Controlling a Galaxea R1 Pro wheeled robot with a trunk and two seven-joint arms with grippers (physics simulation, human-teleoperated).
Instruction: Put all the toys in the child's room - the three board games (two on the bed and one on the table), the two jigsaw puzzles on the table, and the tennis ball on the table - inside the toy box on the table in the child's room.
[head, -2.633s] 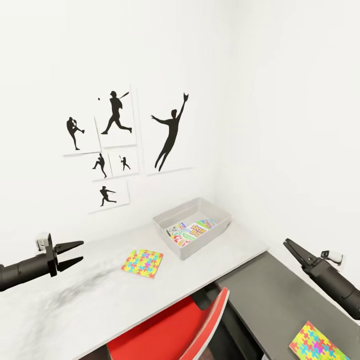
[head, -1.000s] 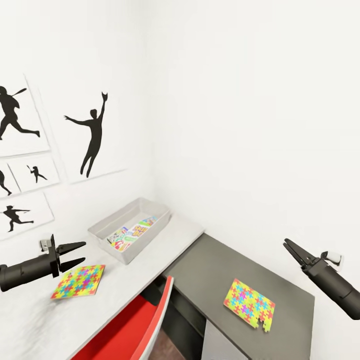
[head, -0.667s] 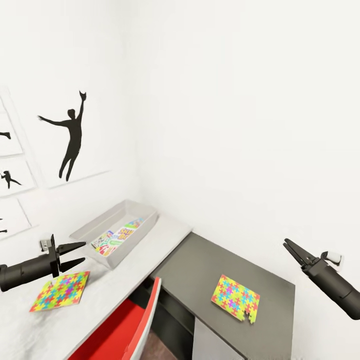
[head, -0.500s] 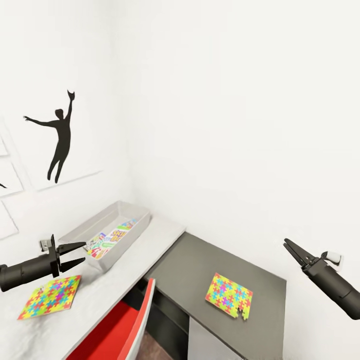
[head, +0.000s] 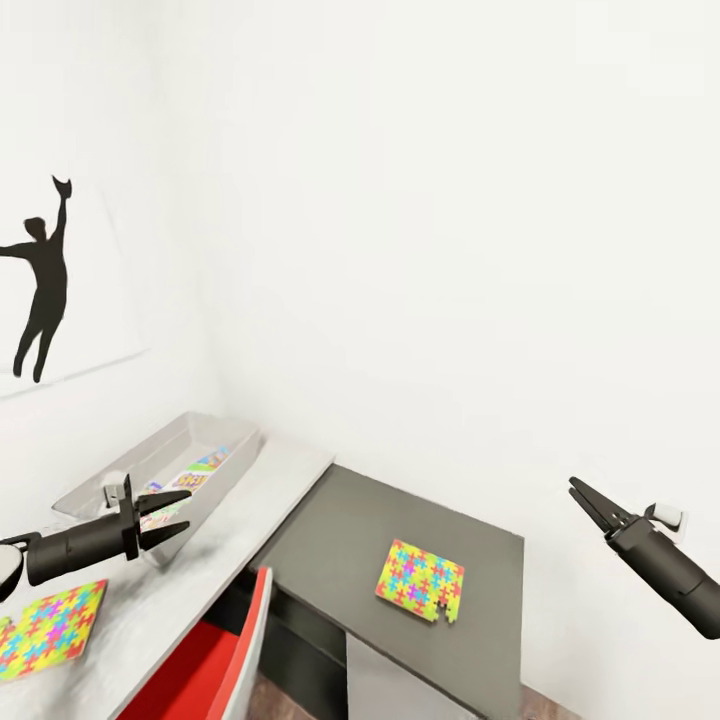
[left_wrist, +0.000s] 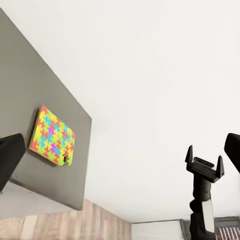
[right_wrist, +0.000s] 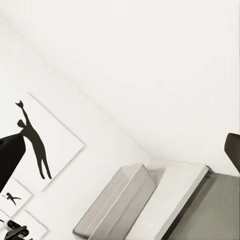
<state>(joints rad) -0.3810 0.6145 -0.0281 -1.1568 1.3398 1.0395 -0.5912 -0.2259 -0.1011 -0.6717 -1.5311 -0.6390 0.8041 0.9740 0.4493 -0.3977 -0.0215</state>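
Note:
The grey toy box (head: 120, 470) stands on the pale section of the table (head: 262, 500), with colourful board game lids (head: 190, 472) showing inside it. One jigsaw puzzle (head: 420, 582) lies flat on the dark grey section (head: 330, 540), also seen in the left wrist view (left_wrist: 52, 136). The other jigsaw puzzle (head: 48, 630) lies on the pale section near my left arm. My left gripper (head: 187, 511) hovers open and empty just in front of the toy box. My right gripper (head: 574, 487) hangs open and empty in the air, right of the table. The tennis ball and the bed are out of view.
A red chair (head: 215, 660) is pushed in under the pale section. White walls meet in a corner behind the table, with a black silhouette poster (head: 40, 290) on the left wall. Wood-plank floor (left_wrist: 75, 225) shows beyond the dark section's edge.
The camera has swung to the right, so the table, toy box and posters have slid left in the picture. Both arms hold the same open, empty pose.

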